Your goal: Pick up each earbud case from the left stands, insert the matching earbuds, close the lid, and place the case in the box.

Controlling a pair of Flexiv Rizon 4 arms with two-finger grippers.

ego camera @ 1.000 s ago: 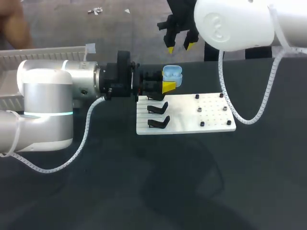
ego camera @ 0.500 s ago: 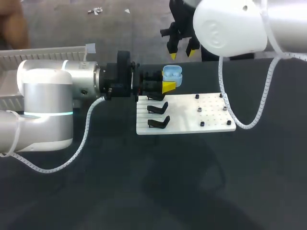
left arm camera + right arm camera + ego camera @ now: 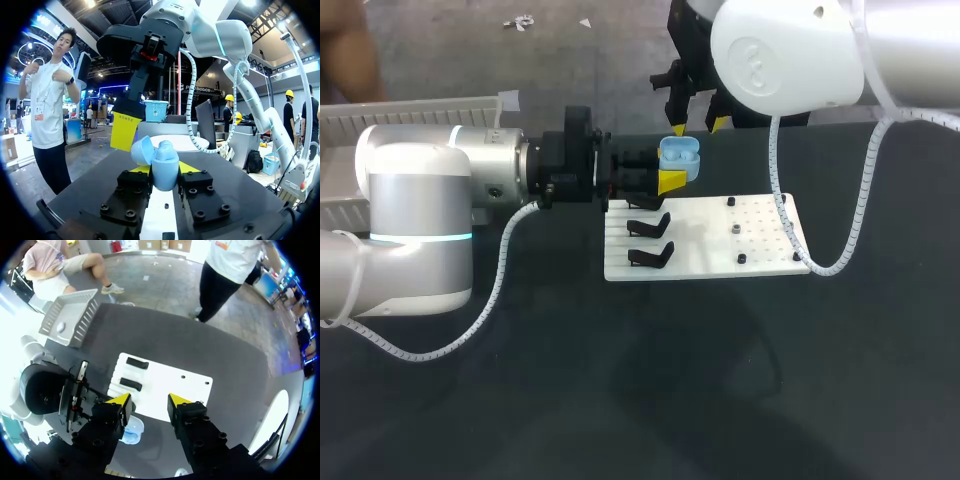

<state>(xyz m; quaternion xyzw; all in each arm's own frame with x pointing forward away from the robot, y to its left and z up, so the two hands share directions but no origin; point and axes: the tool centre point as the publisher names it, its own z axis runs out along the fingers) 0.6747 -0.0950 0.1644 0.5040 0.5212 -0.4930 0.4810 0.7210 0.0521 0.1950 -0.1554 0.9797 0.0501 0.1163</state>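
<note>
A light blue earbud case (image 3: 679,155) with its lid up is held above the back left corner of the white board (image 3: 760,255). My left gripper (image 3: 667,172) is shut on the case from both sides. In the left wrist view the case (image 3: 163,162) stands between the yellow tips of the left gripper (image 3: 164,171). My right gripper (image 3: 697,125) hangs just above and behind the case, open, with nothing between its fingers. In the right wrist view the case (image 3: 131,432) lies below the right gripper (image 3: 149,400), near one finger.
Three black stands (image 3: 649,227) (image 3: 651,255) sit on the board's left part, and small dark pegs (image 3: 735,229) dot its right part. A grey slatted tray (image 3: 410,112) lies at the table's back left; it also shows as the tray (image 3: 70,317) in the right wrist view.
My right gripper has come down closer to the open case. The left arm and the case have stayed put.
</note>
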